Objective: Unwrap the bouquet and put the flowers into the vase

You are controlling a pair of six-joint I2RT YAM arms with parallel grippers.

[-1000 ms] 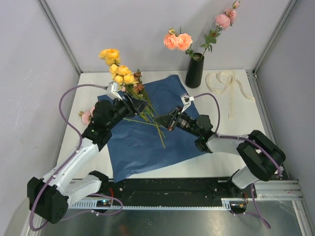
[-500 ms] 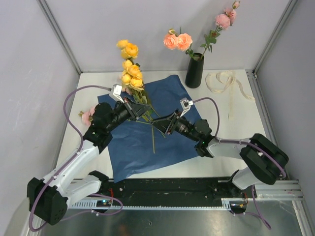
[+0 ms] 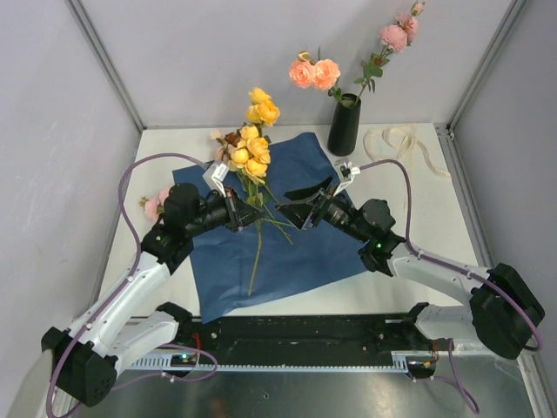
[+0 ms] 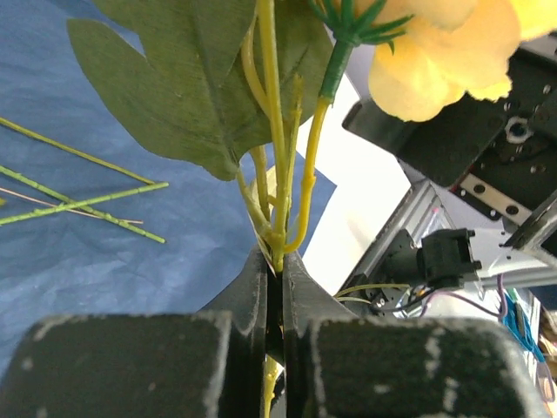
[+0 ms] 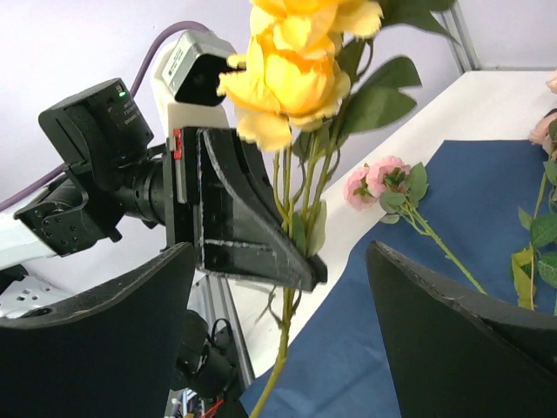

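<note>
Top external view first: what did the left gripper [image 3: 246, 213] have?

— It was clamped on the green stems [image 4: 277, 200] of a spray of yellow roses [image 3: 253, 152], held upright above the blue paper sheet [image 3: 305, 252]. The left wrist view showed both fingers pressed together on those stems, with nothing else between them.

— And the right gripper [image 3: 296, 205]?

— Its fingers stood wide apart, just beside the spray. In its own wrist view they sat on either side of the left gripper's tip and touched neither stem nor bloom.

— Where was the vase [image 3: 344, 129]?

— Upright at the far side of the table [image 3: 435, 209], just beyond the paper's far corner. Two peach roses [image 3: 313, 73] and a taller pink spray [image 3: 396, 35] were standing in it.

— Anything else lying about?

— A pink rose [image 3: 153, 206] lay at the paper's left edge. A few loose green stems [image 4: 83, 198] lay on the sheet. The cream ribbon [image 3: 402, 148] lay in loops to the right of the vase, apart from it.
</note>
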